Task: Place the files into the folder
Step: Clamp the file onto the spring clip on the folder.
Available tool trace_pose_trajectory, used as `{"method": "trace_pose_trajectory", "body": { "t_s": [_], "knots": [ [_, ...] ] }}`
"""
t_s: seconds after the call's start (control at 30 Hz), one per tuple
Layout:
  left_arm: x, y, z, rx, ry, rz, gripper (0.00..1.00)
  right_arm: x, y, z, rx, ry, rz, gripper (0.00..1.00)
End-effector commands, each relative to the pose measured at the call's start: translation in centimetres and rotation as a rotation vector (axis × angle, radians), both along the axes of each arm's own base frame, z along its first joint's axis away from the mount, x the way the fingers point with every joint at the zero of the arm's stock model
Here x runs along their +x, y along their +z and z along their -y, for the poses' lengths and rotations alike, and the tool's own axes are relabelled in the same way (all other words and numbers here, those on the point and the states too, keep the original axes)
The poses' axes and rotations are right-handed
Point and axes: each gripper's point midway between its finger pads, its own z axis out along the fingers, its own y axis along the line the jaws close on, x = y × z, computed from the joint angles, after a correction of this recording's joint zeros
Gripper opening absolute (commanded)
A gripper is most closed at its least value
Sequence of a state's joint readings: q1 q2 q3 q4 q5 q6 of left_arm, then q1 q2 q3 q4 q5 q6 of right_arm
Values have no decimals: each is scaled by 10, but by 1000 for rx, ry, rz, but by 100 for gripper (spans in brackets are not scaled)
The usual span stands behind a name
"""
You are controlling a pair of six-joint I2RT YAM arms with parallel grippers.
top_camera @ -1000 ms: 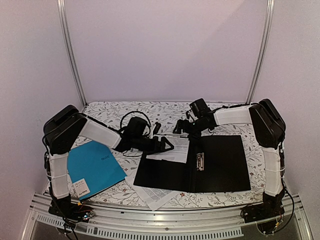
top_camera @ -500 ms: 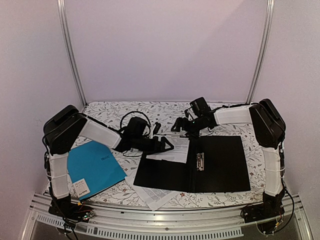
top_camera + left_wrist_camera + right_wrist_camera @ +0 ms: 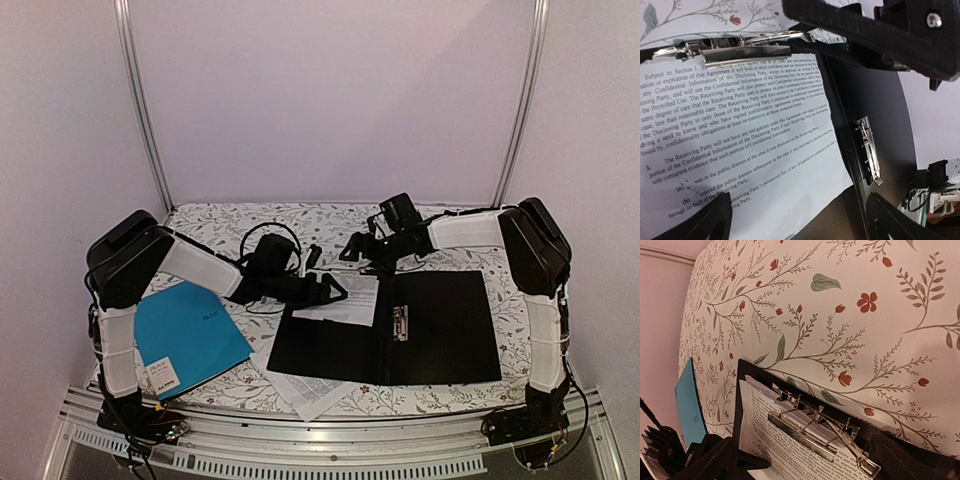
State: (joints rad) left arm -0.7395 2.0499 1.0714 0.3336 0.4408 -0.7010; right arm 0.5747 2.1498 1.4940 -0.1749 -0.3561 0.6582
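White paper files [image 3: 350,305], densely printed in black text, lie in two places. One sheet rests on the inner left half of the large flat black folder [image 3: 445,330], which lies open on the floral-clothed worktop [image 3: 260,225]. The far edge of that sheet appears pinned under a silver metal clamp bar [image 3: 745,49] at the folder's far rim. The loose sheets [image 3: 312,392] poke out from beneath the folder's near edge, towards the arm bases. A silver lever clip [image 3: 400,322] lies beside the spine on the right black half. The left hand [image 3: 328,288] hovers low over the far-left part of the folder, its two black fingers spread wide with nothing between them, and the pinned sheet lies directly below and ahead of it. The right hand [image 3: 355,250], likewise wide open and empty, hangs just beyond the far rim, near the clamp bar and close to the left hand. The bar's long axis runs left to right along that rim, parallel to the printed lines, so the sheet's own length runs from far to near. The left hand seems nearer the paper and the right nearer the clamp, so the coming move probably turns on that far edge between them. A teal-blue flat folder [image 3: 190,335] lies well apart on the left.
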Motion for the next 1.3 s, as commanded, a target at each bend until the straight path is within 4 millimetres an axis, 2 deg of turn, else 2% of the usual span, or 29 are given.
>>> {"method": "trace_pose_trajectory", "body": {
  "t_s": [0.0,0.6,0.8,0.93,1.07,1.17,1.27],
  "knots": [
    [-11,-24,-9,65,10,-55,93,3,32,-9,56,12,54,91],
    [-12,-26,-12,75,18,-58,93,-4,56,-38,122,66,89,91],
    [-13,-26,-12,75,18,-62,93,-2,55,-46,138,80,85,91],
    [-12,-26,-12,74,18,-61,93,-2,47,-49,143,88,67,91],
    [-12,-25,-11,71,18,-62,93,-6,47,-42,123,83,75,92],
    [-11,-24,-10,67,20,-61,93,-11,58,-34,112,89,99,92],
    [-10,-22,-10,63,24,-60,93,-19,58,-26,105,100,91,91]
  ]
}}
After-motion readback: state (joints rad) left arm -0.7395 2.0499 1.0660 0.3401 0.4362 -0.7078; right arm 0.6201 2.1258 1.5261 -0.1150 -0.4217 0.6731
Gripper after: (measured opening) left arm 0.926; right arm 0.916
